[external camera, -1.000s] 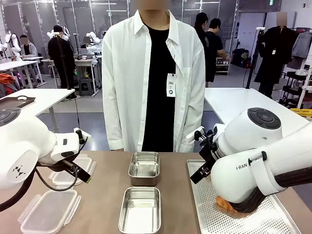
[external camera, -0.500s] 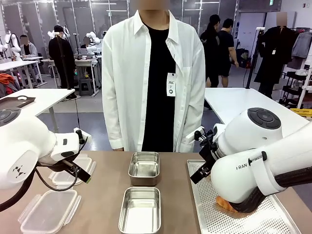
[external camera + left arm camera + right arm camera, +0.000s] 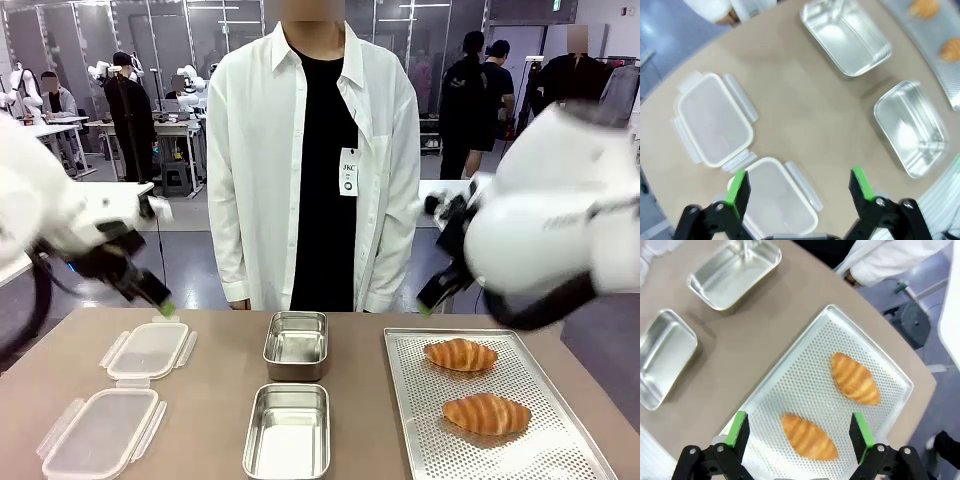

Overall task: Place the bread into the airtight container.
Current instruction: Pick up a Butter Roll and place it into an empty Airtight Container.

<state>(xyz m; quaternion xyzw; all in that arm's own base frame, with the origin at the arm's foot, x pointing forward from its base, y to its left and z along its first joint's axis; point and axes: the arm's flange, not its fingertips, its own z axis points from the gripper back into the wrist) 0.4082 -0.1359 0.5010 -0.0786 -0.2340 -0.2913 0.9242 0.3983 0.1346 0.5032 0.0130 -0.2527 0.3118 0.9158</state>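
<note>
Bread: two croissants lie on the perforated tray [image 3: 430,430] at the robot's right end of the tabletop [image 3: 210,400]. The far croissant [image 3: 461,354] and the near croissant [image 3: 487,413] lie apart from each other, and neither is touched by a pincer. Handling, judged: light, soft inside, with a flaky crust that would crush or shed under a hard squeeze. The tapered tips look likely to tear. The best hold appears to be across the thick middle, pads on the two long flanks, closed gently. Right pincer [image 3: 797,427]: hangs high over the tray, jaws spread wide, green pads bare, nothing held. In its wrist view the near croissant sits below and between the two fingers. Left pincer [image 3: 799,182]: likewise spread and empty, raised over the two clear lids [image 3: 715,120] on the left side. The two steel containers [image 3: 296,344], mid-tabletop, stand open and empty.
</note>
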